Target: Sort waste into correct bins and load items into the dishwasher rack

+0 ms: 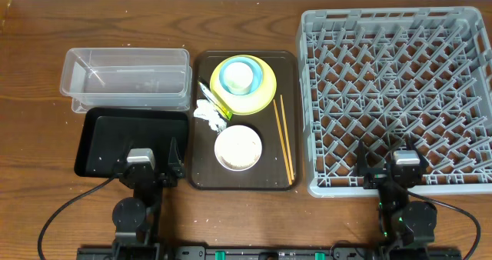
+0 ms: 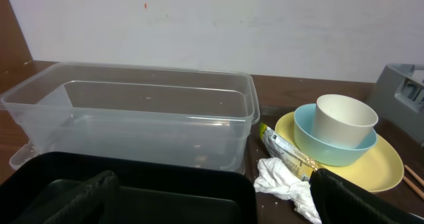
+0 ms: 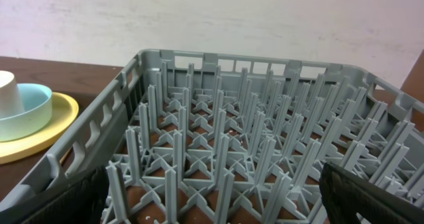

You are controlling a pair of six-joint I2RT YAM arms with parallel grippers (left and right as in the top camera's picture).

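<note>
On the brown serving tray [image 1: 201, 168] a yellow plate [image 1: 261, 97] carries a light blue bowl [image 1: 225, 79] with a white cup [image 1: 239, 77] in it. Beside them lie a crumpled napkin [image 1: 209, 112], a snack wrapper [image 1: 217, 100], a white bowl [image 1: 237, 148] and chopsticks [image 1: 284, 137]. The clear tub [image 1: 127, 77] and the black tray [image 1: 108, 137] sit at the left, the grey dishwasher rack [image 1: 400, 98] at the right. My left gripper [image 2: 212, 201] hangs open over the black tray's near edge. Open too, my right gripper [image 3: 215, 197] hovers over the rack's near edge.
Bare wooden table [image 1: 31, 121] surrounds everything, and a pale wall stands behind it. A few white specks lie on the serving tray by the napkin [image 2: 281, 181]. Both arm bases stand at the table's near edge.
</note>
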